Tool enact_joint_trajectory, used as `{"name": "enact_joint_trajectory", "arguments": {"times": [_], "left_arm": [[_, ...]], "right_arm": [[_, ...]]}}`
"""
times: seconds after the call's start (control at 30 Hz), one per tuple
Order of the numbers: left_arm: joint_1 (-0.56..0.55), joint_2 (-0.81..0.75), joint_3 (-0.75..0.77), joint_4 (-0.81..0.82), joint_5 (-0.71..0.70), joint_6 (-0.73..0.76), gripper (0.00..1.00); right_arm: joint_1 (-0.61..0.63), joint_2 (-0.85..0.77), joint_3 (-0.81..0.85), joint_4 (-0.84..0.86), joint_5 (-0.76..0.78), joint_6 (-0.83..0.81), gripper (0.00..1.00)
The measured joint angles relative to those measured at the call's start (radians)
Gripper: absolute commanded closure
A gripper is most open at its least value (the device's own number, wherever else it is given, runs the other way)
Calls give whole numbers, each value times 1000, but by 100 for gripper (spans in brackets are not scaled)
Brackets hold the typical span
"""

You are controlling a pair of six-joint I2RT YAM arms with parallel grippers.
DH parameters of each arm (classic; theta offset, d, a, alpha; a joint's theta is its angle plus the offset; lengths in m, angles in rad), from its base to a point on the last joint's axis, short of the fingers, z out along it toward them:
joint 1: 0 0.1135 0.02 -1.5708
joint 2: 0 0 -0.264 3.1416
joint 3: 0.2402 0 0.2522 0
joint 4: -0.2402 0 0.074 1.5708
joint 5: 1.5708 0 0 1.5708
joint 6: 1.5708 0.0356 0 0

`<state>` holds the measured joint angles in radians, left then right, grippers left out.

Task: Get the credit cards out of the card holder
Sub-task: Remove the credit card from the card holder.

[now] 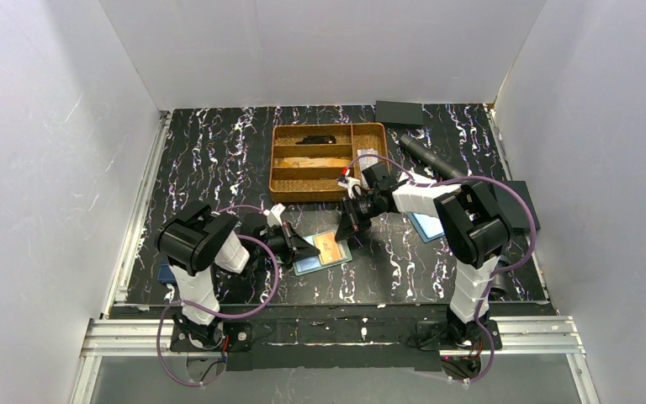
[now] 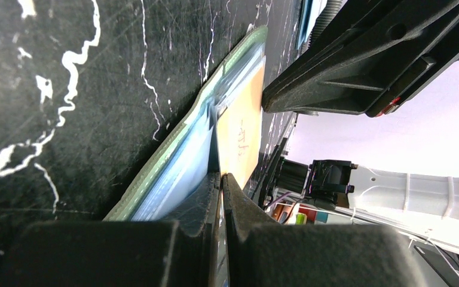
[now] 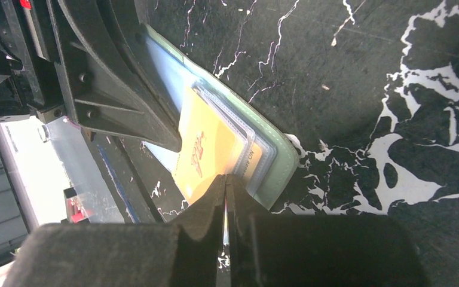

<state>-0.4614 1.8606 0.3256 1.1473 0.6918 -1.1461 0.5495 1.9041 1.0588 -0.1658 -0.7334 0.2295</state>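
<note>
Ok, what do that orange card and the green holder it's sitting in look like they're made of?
Orange-gold rectangular card: probably rigid plastic, thin, flat and glossy. Teal-green flat card holder: a soft matte rim, perhaps fabric or faux leather; its clear pocket panels look like flexible vinyl, showing the card through.

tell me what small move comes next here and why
Probably open the right gripper, releasing the orange-gold plastic card while it is still in the flat teal-green card holder. Its jaws look pinched on the card's edge, part of the card sits under a clear pocket, and the left gripper seems to pinch the card's edge too.
</note>
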Motion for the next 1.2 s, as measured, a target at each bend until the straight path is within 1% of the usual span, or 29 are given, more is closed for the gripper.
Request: {"name": "enact_joint_trajectory", "arguments": {"times": [1.2], "left_arm": [[35,-11,-69,62,9,-8,100]], "right_arm": [[25,-5,13,-14,27,-39,91]]}}
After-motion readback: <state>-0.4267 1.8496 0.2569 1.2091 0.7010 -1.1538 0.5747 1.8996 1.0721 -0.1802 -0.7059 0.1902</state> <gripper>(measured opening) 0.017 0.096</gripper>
